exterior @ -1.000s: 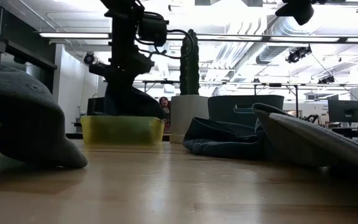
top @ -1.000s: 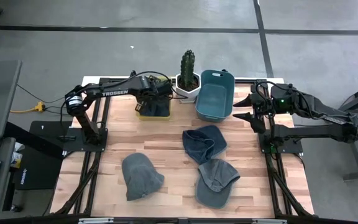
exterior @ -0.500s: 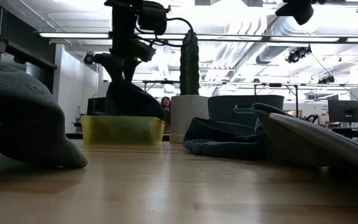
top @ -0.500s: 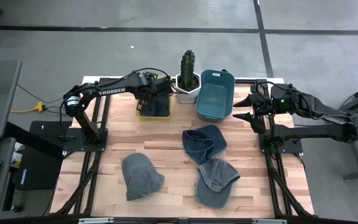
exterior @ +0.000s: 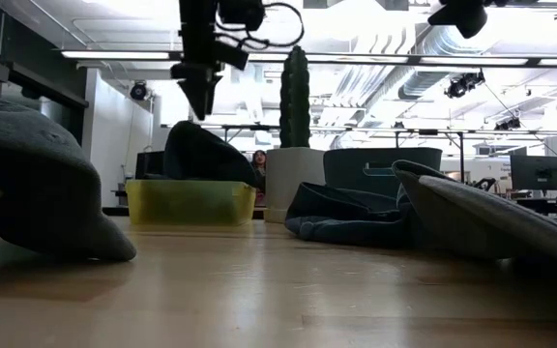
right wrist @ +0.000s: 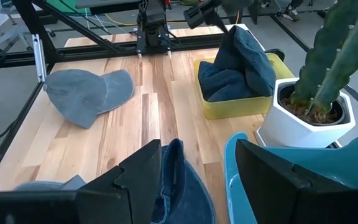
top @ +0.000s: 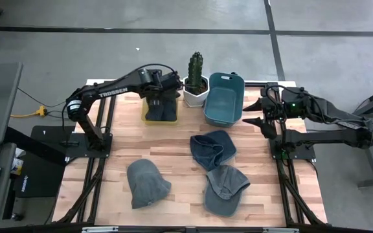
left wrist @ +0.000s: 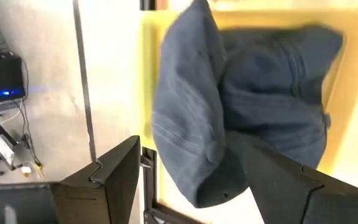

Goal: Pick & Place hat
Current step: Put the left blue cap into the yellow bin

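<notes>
three hats still lie loose on the wooden table (top: 180, 139): a grey hat (top: 147, 183) at lower left of the high view, a dark blue hat (top: 212, 149) at centre, and a grey cap (top: 226, 188) just below it, the two touching or nearly so. a fourth, the dark hat (top: 161, 110), sits in the yellow bin (top: 145, 118) at upper centre, mounded above the rim in the low view.

what has changed: a second ago the left gripper (exterior: 199, 95) was down on that hat inside the bin; half a second ago it was lifting; now it hangs above the hat with clear air between them, fingers spread and nothing in them. the left wrist view shows both dark fingers (left wrist: 114, 180) apart, with the hat below in the bin. but this placement isn't finished, and the likely next step is to adjust the hat in the bin.

the right gripper (top: 256, 111) waits at the right edge, beside the teal bin (top: 223, 98), fingers apart and empty, unmoved throughout. a cactus (top: 195, 66) in a white pot stands between the bins.
</notes>
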Robot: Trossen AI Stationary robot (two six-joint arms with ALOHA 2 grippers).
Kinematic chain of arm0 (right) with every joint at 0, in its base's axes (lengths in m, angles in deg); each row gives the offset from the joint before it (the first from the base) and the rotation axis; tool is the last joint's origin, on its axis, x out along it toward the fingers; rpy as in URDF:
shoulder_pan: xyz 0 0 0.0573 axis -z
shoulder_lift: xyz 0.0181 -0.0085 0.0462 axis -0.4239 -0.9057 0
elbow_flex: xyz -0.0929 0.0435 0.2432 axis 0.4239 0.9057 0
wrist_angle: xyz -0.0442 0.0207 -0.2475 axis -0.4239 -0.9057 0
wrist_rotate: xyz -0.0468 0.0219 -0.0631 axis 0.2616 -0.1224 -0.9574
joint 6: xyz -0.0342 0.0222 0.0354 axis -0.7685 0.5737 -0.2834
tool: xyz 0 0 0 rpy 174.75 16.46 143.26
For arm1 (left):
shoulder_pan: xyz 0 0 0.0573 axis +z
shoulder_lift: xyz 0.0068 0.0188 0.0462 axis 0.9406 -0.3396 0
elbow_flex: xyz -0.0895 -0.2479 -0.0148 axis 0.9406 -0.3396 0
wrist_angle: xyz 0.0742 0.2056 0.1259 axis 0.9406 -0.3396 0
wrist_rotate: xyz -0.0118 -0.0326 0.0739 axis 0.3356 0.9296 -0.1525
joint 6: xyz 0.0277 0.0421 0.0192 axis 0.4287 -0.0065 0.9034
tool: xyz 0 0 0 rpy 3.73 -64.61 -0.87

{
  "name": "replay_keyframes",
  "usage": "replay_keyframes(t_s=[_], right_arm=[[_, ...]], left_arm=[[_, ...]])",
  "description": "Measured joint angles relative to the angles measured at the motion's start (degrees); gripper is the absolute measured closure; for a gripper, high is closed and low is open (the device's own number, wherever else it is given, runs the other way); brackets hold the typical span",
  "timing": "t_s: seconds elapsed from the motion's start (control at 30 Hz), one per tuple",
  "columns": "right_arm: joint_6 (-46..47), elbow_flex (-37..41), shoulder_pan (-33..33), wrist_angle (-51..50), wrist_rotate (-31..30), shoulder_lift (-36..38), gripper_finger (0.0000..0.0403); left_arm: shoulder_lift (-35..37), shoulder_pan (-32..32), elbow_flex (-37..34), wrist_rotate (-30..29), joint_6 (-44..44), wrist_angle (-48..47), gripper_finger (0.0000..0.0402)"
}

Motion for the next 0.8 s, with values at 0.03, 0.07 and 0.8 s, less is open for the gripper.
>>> replay_keyframes(t_s=[0.03, 0.07, 0.8], right_arm=[[0.0, 0.0, 0.0, 0.0, 0.0, -0.2, 0.0201], [-0.1, 0.0, 0.0, 0.0, 0.0, -0.4, 0.0201], [-1.3, 0.0, 0.0, -4.0, -0.7, -1.4, 0.0201]], left_arm=[[0.0, 0.0, 0.5, 0.0, -0.9, 0.1, 0.0152], [0.0, 0.0, 1.0, 0.0, -2.0, 0.3, 0.0153], [0.0, 2.1, -7.7, 7.4, -30.3, 21.7, 0.0395]])
